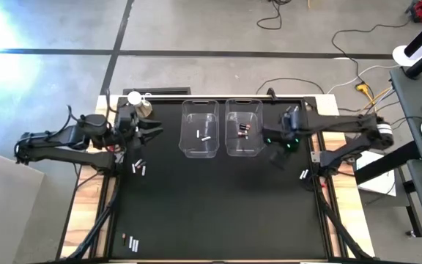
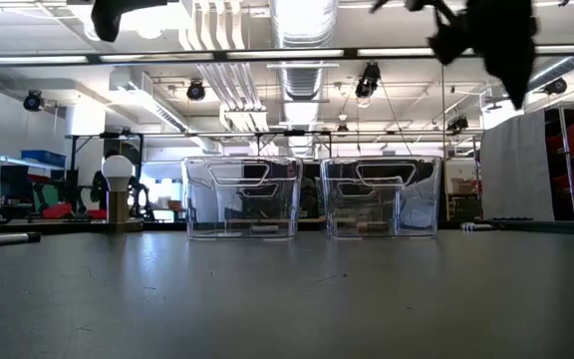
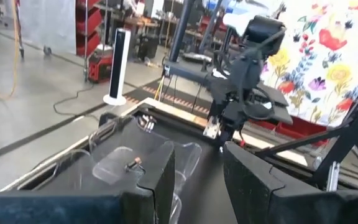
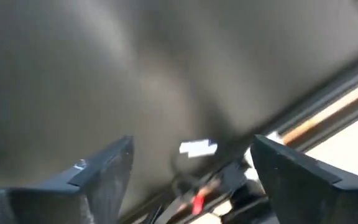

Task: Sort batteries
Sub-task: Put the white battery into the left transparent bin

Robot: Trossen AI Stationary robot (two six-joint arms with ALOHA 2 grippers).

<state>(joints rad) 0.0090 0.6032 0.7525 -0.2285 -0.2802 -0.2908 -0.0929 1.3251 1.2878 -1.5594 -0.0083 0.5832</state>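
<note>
Two clear bins stand side by side at the far middle of the black mat. The left bin (image 1: 200, 128) holds silvery-white batteries (image 1: 204, 136). The right bin (image 1: 244, 128) holds dark batteries with reddish marks (image 1: 242, 131). Loose batteries lie on the mat at the left (image 1: 139, 167), at the right edge (image 1: 304, 174) and near the front left (image 1: 130, 242). My left gripper (image 3: 194, 180) hovers level beside the left bin, open, with nothing between its fingers. My right gripper (image 4: 191, 168) hangs open above the mat right of the right bin, pointing down over bare mat.
A metal knob with a white ball (image 1: 135, 97) stands at the mat's far left corner. Both arms hang high above the mat in the low view. The mat's middle and near half (image 1: 218, 213) carry nothing but the loose batteries at the front left.
</note>
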